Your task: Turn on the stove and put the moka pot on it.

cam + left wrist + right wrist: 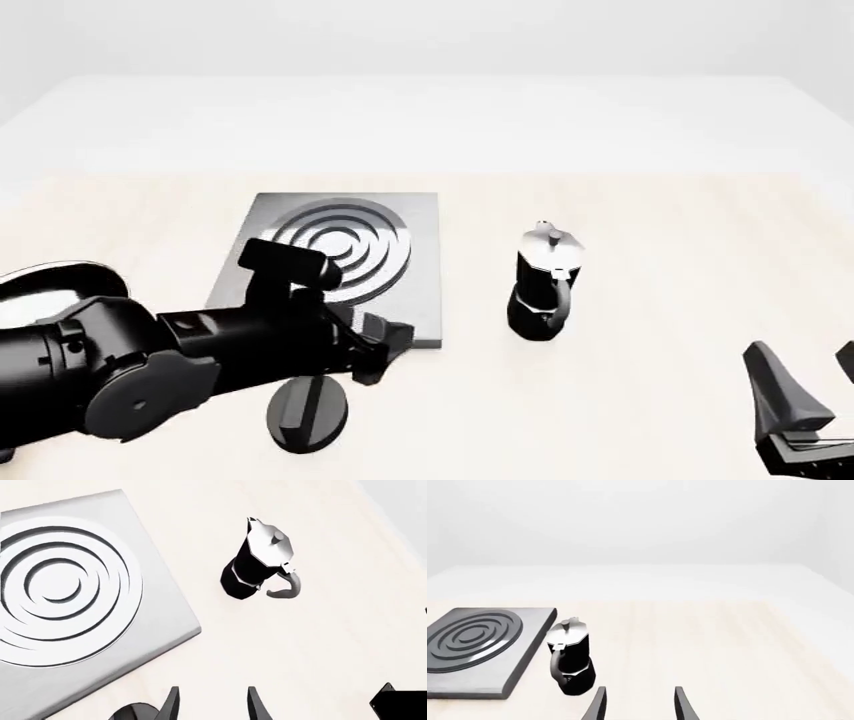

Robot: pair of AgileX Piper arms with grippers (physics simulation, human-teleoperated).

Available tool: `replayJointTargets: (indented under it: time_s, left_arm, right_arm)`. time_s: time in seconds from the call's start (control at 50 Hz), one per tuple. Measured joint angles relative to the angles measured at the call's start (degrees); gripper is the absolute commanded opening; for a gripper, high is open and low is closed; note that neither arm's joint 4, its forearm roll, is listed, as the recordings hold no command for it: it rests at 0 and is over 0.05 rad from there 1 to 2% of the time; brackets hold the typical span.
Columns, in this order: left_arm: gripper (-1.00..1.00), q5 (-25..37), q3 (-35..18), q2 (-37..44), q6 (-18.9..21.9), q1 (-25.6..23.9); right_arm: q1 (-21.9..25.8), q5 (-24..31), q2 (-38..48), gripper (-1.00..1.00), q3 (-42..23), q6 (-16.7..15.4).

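- Pale wooden table (641,400), white backdrop.
- Left gripper (380,345), jaws parted and empty, hovers above the black oval knob (307,412): turning on the grey square stove (400,215) is in hand.
- Next: lower onto the knob.
- Right gripper (801,385), jaws apart and empty, waits near the black faceted moka pot (541,290).

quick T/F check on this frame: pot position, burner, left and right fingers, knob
1. The small black faceted moka pot with silver lid sits on the burner. False: it stands upright on the table, to the right of the flat square grey metal stove slab.
2. The round burner of concentric silver rings is bare. True.
3. The right gripper holds the pot. False: its fingers are apart and empty, short of the pot.
4. The black oval knob lies in front of the slab. True.
5. The left gripper is shut on the knob. False: its fingers are apart, holding nothing.
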Motion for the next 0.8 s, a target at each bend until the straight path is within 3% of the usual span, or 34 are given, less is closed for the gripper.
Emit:
replayJointTargets:
  time_s: [0.44, 0.8]
  left_arm:
    - [1.00, -2.32, 5.07, -0.49, -7.19, -2.60]
    - [1.00, -7.14, 7.68, 2.58, -11.14, -1.10]
  right_arm:
    - [-0.14, 0.68, -0.34, 1.00, 0.01, -0.22]
    - [-0.09, 0.99, -0.43, 1.00, 0.02, -0.08]
